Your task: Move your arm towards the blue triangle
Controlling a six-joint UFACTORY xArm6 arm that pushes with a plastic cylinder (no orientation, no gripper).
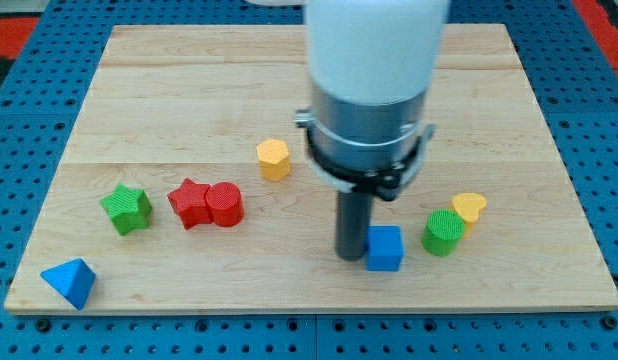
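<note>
A pale wooden counter (189,100) is lying over blue pegboard. Nearest, the blue triangle (69,281) is sitting at the view's bottom left corner. I'm carrying no hand; my tip (351,257) is resting well apart from it, just beside the blue cube (385,248).

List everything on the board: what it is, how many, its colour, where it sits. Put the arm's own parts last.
blue triangle: 1, blue, bottom-left corner
green star: 1, green, left
red star: 1, red, left of centre, touching the red cylinder
red cylinder: 1, red, left of centre
yellow hexagon: 1, yellow, centre
blue cube: 1, blue, lower right of centre
green cylinder: 1, green, right
yellow heart: 1, yellow, right, against the green cylinder
wooden board: 1, light wood
my tip: 1, dark, just left of the blue cube
</note>
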